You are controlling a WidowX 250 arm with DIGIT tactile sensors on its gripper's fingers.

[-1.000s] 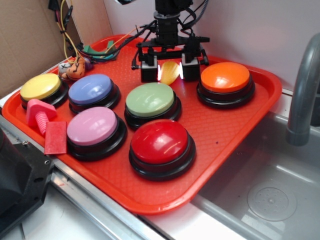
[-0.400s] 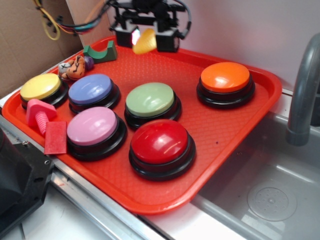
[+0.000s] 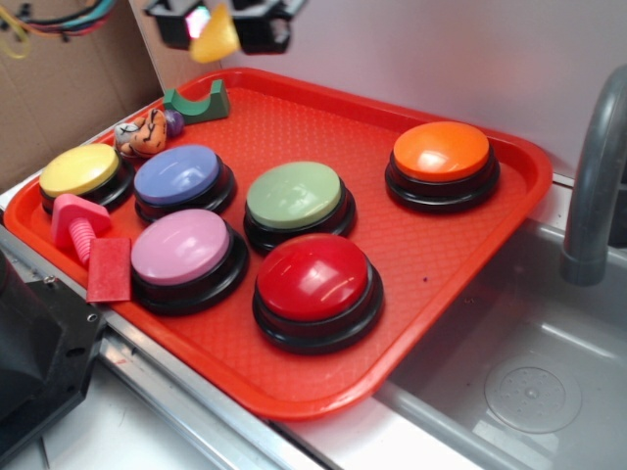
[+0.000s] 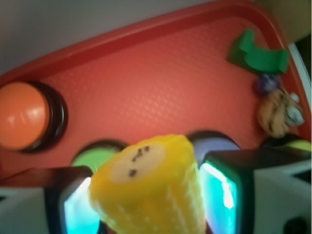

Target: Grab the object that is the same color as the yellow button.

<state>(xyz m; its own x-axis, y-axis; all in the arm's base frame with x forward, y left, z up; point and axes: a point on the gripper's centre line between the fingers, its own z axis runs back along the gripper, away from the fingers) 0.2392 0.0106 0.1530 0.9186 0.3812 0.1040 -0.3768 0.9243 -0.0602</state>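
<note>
Corn (image 3: 215, 41) sits pinched between our gripper's (image 3: 217, 22) two fingers, lifted well above the tray's (image 3: 470, 255) far left corner, at the top edge of the exterior view. In the wrist view the corn (image 4: 151, 187) fills the foreground, its flat pale end with dark specks facing us, a finger (image 4: 229, 192) pressed against each side.

Below us lies the red tray with a pebbled surface and raised rim. On it stand six dome buttons on black bases: the yellow button (image 3: 80, 169) at the left edge, a blue one (image 3: 177, 174) just beside it, a pale green one (image 3: 294, 194) in the middle, an orange one (image 3: 441, 150) toward the far right, a pink one (image 3: 180, 246) and a red one (image 3: 313, 277) nearer the front. A green block (image 3: 199, 101) rests at the far left corner, near a small orange toy (image 3: 145, 132). A pink bolt (image 3: 78, 220) and a red block (image 3: 109, 268) lie at the left front.

The tray rests partly over a grey sink (image 3: 529, 382), with a grey faucet (image 3: 593, 176) at right. Cardboard (image 3: 59, 98) stands at left and a pale wall (image 3: 441, 49) behind.
</note>
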